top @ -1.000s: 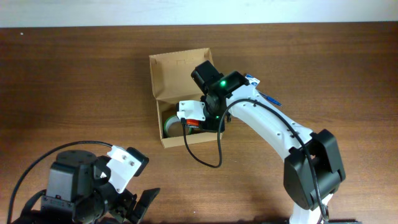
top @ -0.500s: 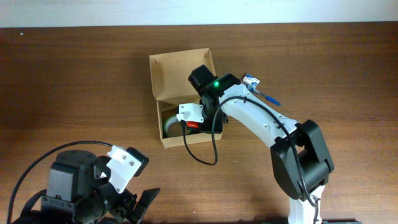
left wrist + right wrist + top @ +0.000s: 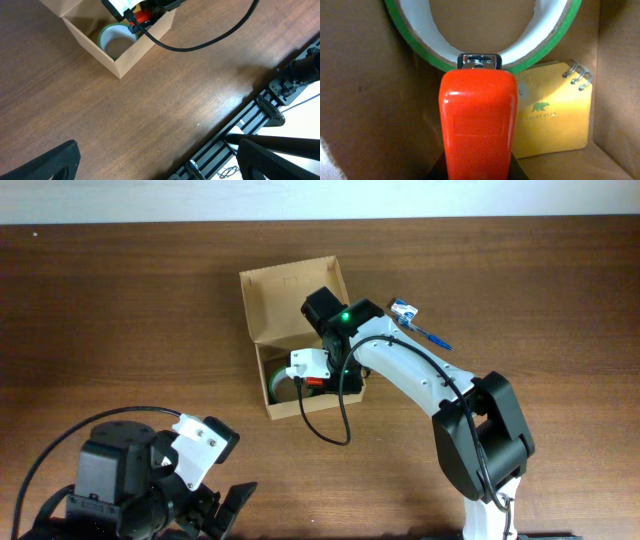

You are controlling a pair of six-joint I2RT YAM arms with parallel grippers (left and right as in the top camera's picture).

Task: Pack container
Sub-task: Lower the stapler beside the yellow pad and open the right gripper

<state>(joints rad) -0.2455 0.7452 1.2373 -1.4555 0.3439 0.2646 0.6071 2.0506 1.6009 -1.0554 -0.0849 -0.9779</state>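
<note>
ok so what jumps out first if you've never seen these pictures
The bright orange-red stapler fills the right wrist view, held down inside the brown cardboard box near the middle of the table. Beyond it in the box are a green-edged tape roll and a yellow spiral notepad. From overhead, the white right arm reaches into the box, with a blue pen lying on the wood beside it.

- The container's (image 3: 285, 295) inside was filled by a tape roll (image 3: 427, 32), an orange stapler (image 3: 477, 125) and a yellow notepad (image 3: 550, 117).
- Its opening was blocked by the right gripper (image 3: 308, 378).
- Bare table (image 3: 120, 320) was seen at the overhead frame's left.
</note>
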